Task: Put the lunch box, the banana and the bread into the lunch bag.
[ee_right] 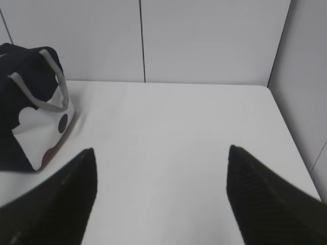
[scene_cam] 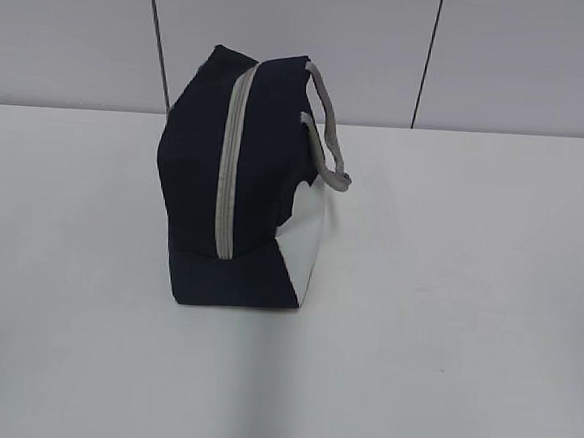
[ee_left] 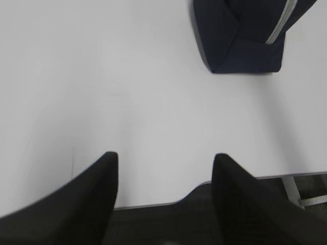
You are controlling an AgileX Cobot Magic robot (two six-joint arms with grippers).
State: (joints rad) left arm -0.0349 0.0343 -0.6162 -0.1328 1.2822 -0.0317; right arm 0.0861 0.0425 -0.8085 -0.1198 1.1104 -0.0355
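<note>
We find the bag (scene_cam: 240, 180) upright on the table (scene_cam: 467, 291) with its zipper (scene_cam: 233, 165) shut, no box, banana or bread in any view; we cannot tell whether they are inside. Both grippers hang empty off the bag, the left gripper (ee_left: 164, 168) near its dark end with jaws partly apart, the right gripper (ee_right: 161, 176) off its white side with jaws wide. Our worry is the soft bag sliding or tipping if a jaw catches a handle (scene_cam: 328, 131); bare table surrounds the bag, with edges near both grippers.
</note>
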